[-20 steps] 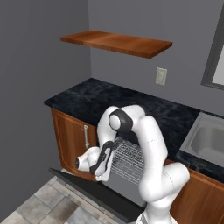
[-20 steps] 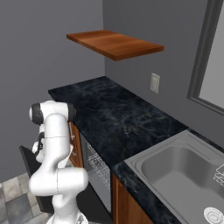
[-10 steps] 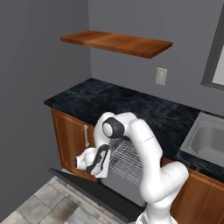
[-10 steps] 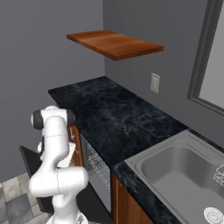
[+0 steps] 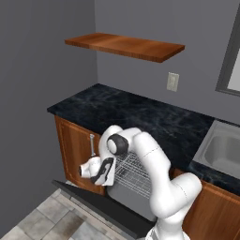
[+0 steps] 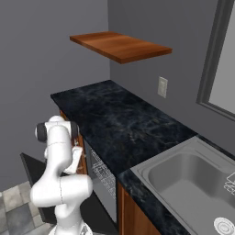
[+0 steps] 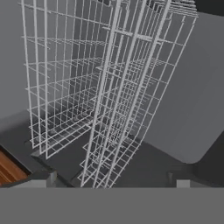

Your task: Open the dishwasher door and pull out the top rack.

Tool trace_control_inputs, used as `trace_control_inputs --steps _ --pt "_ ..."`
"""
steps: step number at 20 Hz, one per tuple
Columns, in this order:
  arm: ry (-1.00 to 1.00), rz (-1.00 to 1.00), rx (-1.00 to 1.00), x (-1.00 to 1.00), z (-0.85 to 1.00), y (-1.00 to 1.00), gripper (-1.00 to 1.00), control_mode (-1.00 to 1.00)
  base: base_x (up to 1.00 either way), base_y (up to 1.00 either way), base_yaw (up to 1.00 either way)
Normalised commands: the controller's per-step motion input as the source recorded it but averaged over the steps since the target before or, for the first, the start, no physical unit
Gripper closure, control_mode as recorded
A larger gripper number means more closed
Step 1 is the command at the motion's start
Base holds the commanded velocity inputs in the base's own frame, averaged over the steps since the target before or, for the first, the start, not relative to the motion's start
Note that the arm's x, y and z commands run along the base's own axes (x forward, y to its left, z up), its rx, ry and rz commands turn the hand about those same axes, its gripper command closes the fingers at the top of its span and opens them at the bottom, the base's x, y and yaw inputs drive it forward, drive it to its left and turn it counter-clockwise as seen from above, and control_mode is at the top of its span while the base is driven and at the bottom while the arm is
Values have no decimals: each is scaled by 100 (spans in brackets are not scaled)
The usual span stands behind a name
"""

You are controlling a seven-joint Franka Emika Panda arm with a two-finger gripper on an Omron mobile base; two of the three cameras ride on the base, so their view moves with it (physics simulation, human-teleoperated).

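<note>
The dishwasher door [image 5: 96,202] lies swung down flat, a dark panel just above the floor, also seen as the dark panel [image 6: 31,169] from the right. The top rack [image 5: 136,172], a silver wire basket, is still inside the dishwasher's mouth under the counter. My gripper [image 5: 104,172] hangs at the rack's front left corner with its jaws wide open and nothing between them. In the hand view the rack's wire grid [image 7: 109,87] stands close in front of the open gripper [image 7: 113,181]. From the right, the rack [image 6: 102,170] shows edge-on behind my arm.
A reddish-brown cabinet door [image 5: 75,149] with a silver handle stands left of the dishwasher. The black counter [image 5: 140,117] runs above, with a steel sink [image 5: 225,149] at the right and a wooden shelf [image 5: 126,45] on the wall. Grey tiled floor [image 5: 42,224] lies before the door.
The arm's elbow has sunk lower and shifted left. The hand stays at the rack's front left corner, jaws still open.
</note>
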Motion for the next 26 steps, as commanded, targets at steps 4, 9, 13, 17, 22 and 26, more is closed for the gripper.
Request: trace_control_inputs --steps 4,9,13,17,22,26 --pt "0 0 -3 50 -25 0 -100 -100 0 0 0" --pt "0 0 -5 36 -38 0 -100 -100 0 0 0" --pt "0 0 -5 34 -34 0 -100 -100 0 0 0" --pt "0 0 -3 38 -18 -2 -100 -100 0 0 0" --pt "0 0 0 40 -8 -9 -100 -100 0 0 0" --pt "0 0 0 37 -20 -7 -100 -100 0 0 0"
